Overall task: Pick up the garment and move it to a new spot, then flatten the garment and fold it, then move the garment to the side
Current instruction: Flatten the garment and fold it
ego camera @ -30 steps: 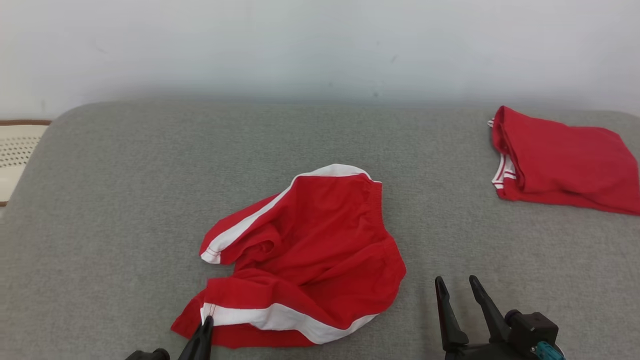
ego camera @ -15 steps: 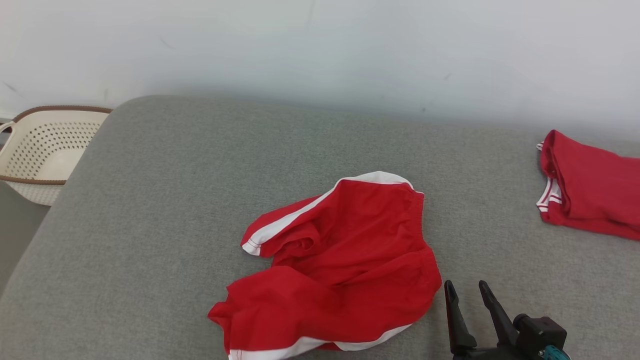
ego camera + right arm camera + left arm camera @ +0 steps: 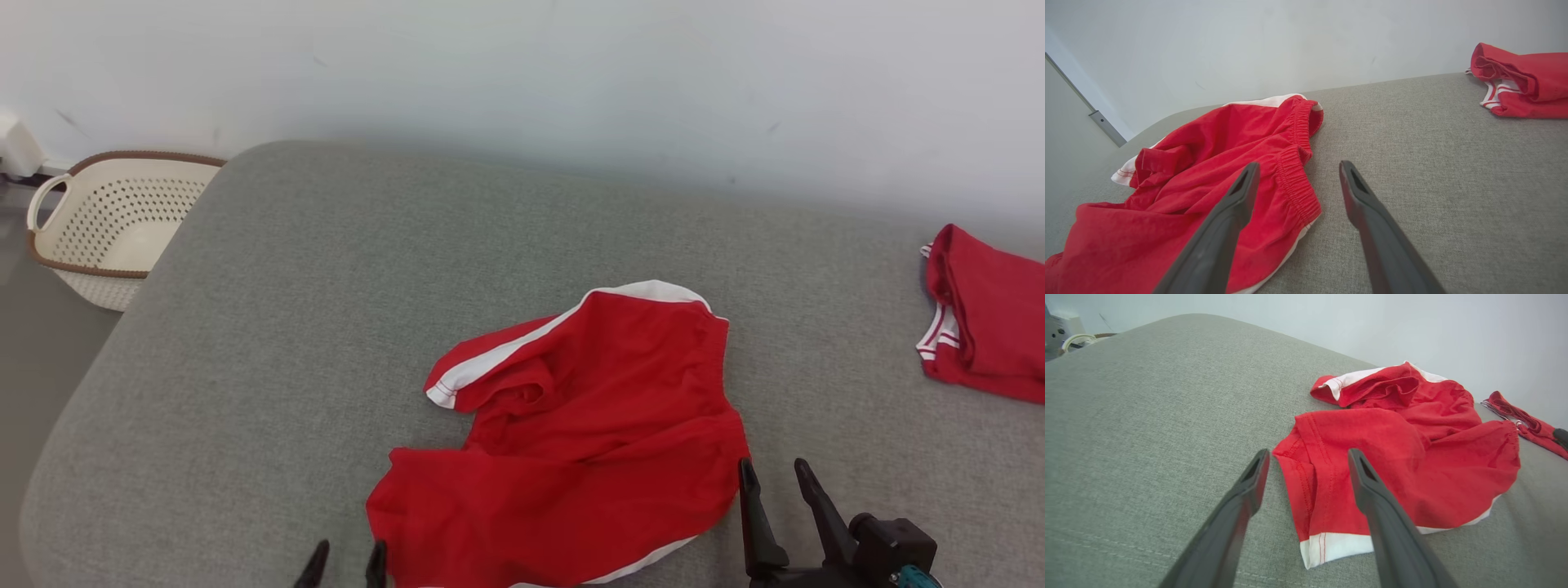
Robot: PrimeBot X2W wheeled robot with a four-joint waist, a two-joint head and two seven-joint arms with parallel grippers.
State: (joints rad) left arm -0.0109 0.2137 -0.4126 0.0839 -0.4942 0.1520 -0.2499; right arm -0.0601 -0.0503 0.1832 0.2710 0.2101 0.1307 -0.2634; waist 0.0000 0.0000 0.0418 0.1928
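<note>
Crumpled red fabric shorts (image 3: 596, 441) w/ white side stripes lay toward the near edge of the grey fabric-covered bench (image 3: 367, 269), right of centre. The L gripper (image 3: 349, 549) sat just beside their near-left corner, its two dark fingers apart and holding nothing.

A sec. earlier those fingers had been pinched together on the white hem at that corner. The near leg had since flopped over. That hid most of its white stripe and left only a white band along the near edge.

In the left wrist view the spread fingers pointed at that leg's hem. They hung clear of the cloth.

The R gripper (image 3: 773, 467) waited near the same edge w/ fingers likewise spread and empty, close by the elastic waistband end.

The head camera had also swung left. A cream perforated plastic basket (image 3: 147, 153) w/ a brown rim had come into frame beyond the bench's left end. A folded red garment (image 3: 988, 327) w/ white trim, at the far-right end, had slid to the picture's edge. That was the camera's doing, not the clothes'; the shorts' main body appeared to have stayed put.

Judged from the let-go hem, the move to a new spot looked finished and flattening came next. The far leg was bunched and the waistband curled, so no part lay flat yet. Both hands would prob. need a corner each to spread it.
</note>
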